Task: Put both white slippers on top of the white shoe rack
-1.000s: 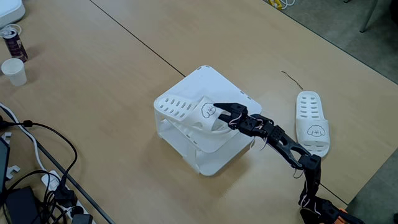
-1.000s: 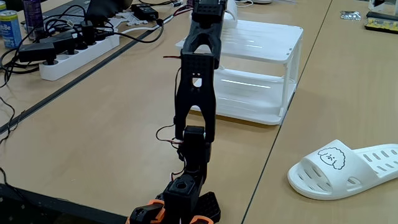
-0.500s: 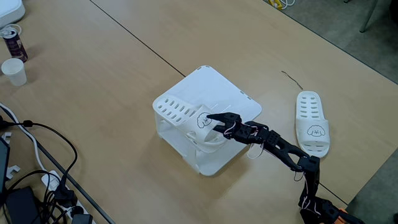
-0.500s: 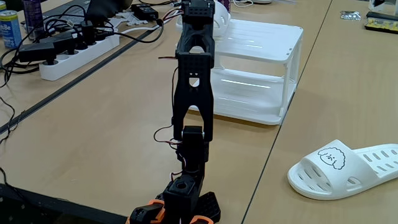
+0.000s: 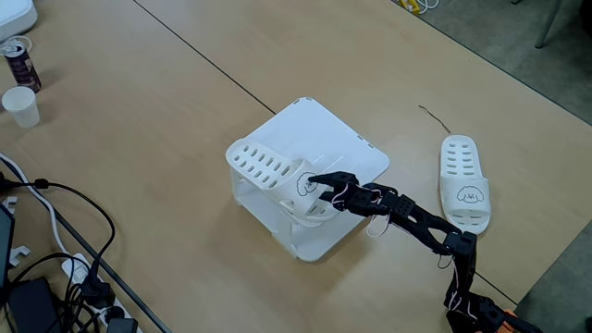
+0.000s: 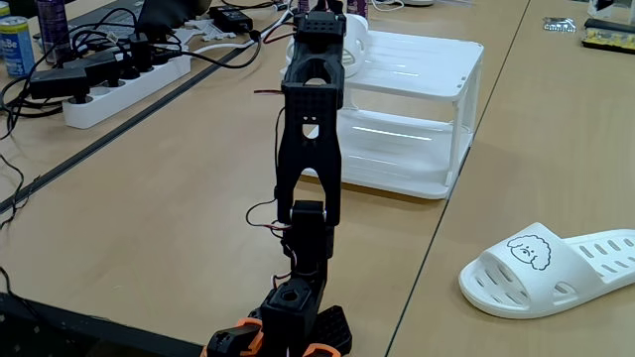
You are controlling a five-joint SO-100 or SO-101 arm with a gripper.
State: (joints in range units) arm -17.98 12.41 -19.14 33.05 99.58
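The white shoe rack [image 5: 319, 137] stands mid-table; its see-through sides show in the other fixed view [image 6: 417, 74]. One white slipper [image 5: 268, 168] lies along the rack top's left edge, cartoon face toward the arm. My gripper [image 5: 315, 186] reaches in from the right and is shut on this slipper's strap by the face. Behind the black arm [image 6: 310, 149], a bit of that slipper [image 6: 355, 35] shows. The second white slipper [image 5: 464, 181] lies flat on the table right of the rack, apart from it, also seen low at right [image 6: 556, 270].
A paper cup [image 5: 20, 106] and a can [image 5: 18, 63] stand at the far left. Cables [image 5: 55, 231] and a power strip [image 6: 124, 81] crowd the left side. A thin wire [image 5: 433, 117] lies near the floor-side table edge at right.
The gripper has lowered the held slipper from a tilted, raised pose onto the rack top. The slipper on the table has not moved.
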